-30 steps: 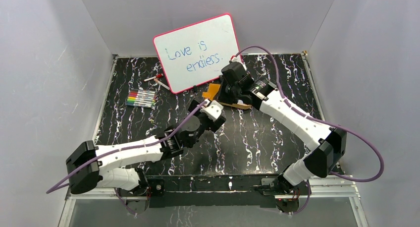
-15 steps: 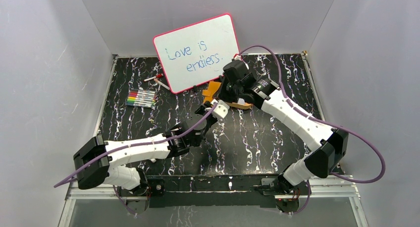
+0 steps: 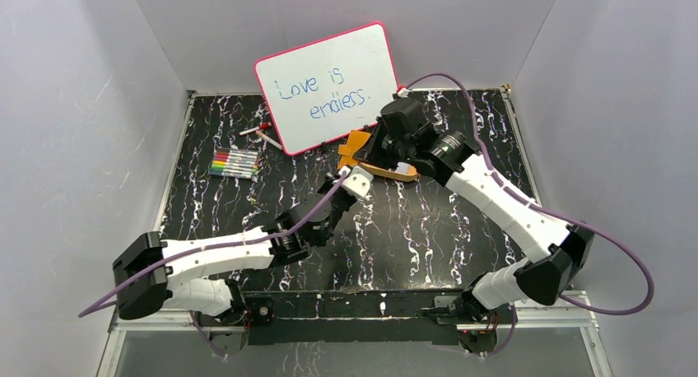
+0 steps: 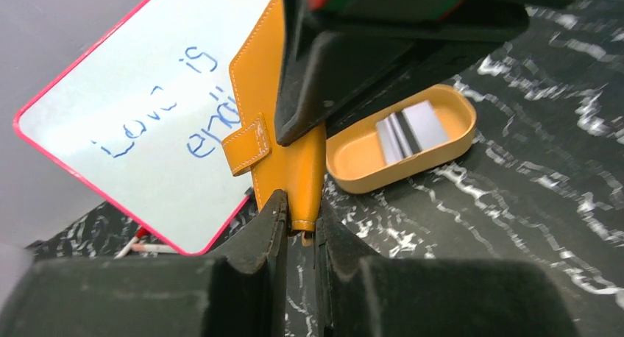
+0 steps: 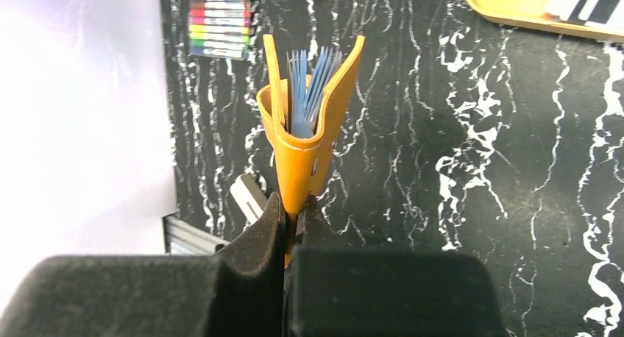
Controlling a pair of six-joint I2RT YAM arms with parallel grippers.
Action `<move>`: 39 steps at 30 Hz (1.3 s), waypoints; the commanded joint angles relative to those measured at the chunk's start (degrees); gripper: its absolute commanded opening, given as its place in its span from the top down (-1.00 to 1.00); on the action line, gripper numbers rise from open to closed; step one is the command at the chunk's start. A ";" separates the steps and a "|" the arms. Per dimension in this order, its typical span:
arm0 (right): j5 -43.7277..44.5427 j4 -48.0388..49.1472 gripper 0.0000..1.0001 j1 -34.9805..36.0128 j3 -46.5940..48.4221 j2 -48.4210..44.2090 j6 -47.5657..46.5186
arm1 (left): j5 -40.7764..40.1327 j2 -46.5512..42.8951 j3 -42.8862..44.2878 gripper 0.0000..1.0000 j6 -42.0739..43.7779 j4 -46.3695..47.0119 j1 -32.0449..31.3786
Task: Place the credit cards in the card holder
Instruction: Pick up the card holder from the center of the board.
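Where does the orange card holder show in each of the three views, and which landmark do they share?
Top external: the card holder is upper centre, below the whiteboard, between both arms.
Left wrist: centre, upright, its lower edge between the left gripper fingers.
Right wrist: centre, its lower end pinched by the right gripper, clear sleeves fanned upward.
Shared landmark: the orange oval tray.

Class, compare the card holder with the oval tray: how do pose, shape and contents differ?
The card holder is upright, pinched by the left gripper and right gripper; the tray lies flat on the table. The card holder is folded and stitched; the tray is an oval dish. The card holder contains bluish sleeves; the tray, striped cards. Both are orange-tan.
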 commanded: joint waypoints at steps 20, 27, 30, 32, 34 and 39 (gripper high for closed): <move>0.59 0.07 1.00 -1.23 -3.31 -13.32 -1.05 | 2.39 -16.28 -7.41 1.00 -12.11 -0.23 1.59; 0.59 0.07 1.00 -1.24 -1.36 -9.86 -1.05 | 7.57 -14.07 -5.25 0.25 -7.85 -0.40 1.60; 0.59 0.07 1.00 -1.27 -0.81 -9.29 -1.05 | 7.91 -12.61 -4.28 0.23 -5.75 -0.56 1.60; 0.59 0.07 1.00 -1.30 -0.50 -8.86 -1.05 | 8.29 -11.91 -3.92 0.22 -4.93 -0.30 1.60; 0.59 0.07 1.00 -1.28 -0.49 -8.60 -1.05 | 9.31 -11.79 -3.67 0.19 -4.50 -0.10 1.60; 0.59 0.07 1.00 -1.29 0.49 -7.81 -1.05 | 10.62 -14.12 -4.24 -0.29 -1.85 -1.54 1.60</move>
